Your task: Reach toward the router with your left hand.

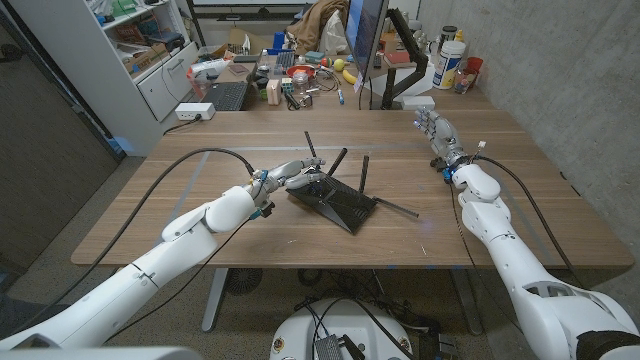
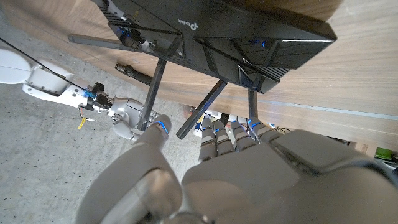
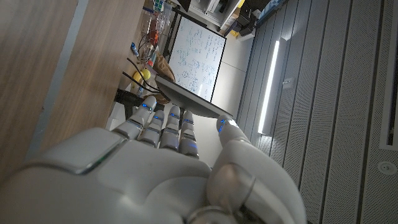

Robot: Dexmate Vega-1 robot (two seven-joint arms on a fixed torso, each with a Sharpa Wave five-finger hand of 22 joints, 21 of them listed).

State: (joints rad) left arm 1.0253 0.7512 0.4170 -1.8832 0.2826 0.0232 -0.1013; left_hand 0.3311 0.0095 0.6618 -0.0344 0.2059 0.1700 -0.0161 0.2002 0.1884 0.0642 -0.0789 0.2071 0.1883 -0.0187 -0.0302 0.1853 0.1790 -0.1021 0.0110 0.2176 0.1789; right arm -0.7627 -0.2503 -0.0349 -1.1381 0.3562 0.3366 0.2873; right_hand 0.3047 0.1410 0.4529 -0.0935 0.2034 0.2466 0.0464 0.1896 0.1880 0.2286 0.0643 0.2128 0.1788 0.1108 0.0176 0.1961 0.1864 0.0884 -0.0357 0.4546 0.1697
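Left hand (image 2: 249, 174): nearest item in the left wrist view, fingers (image 2: 233, 134) extended side by side toward the router, thumb apart, nothing held; in the head view it hung at the router's left end, touching or just short, contact not determinable. Judged posed so for a reach rather than a grasp

Wooden table (image 1: 200, 215): largest item, bearing the router near its middle

Router (image 1: 333, 200): black, flat, angular casing with ribbed top, set askew; several thin stick antennas (image 1: 364, 172), some raised, one lying out along the tabletop toward the right arm; pale logo on the casing in the left wrist view

Right hand (image 1: 436, 133): held well apart from the router near the far right table edge, fingers straight and together, empty, apparently waiting
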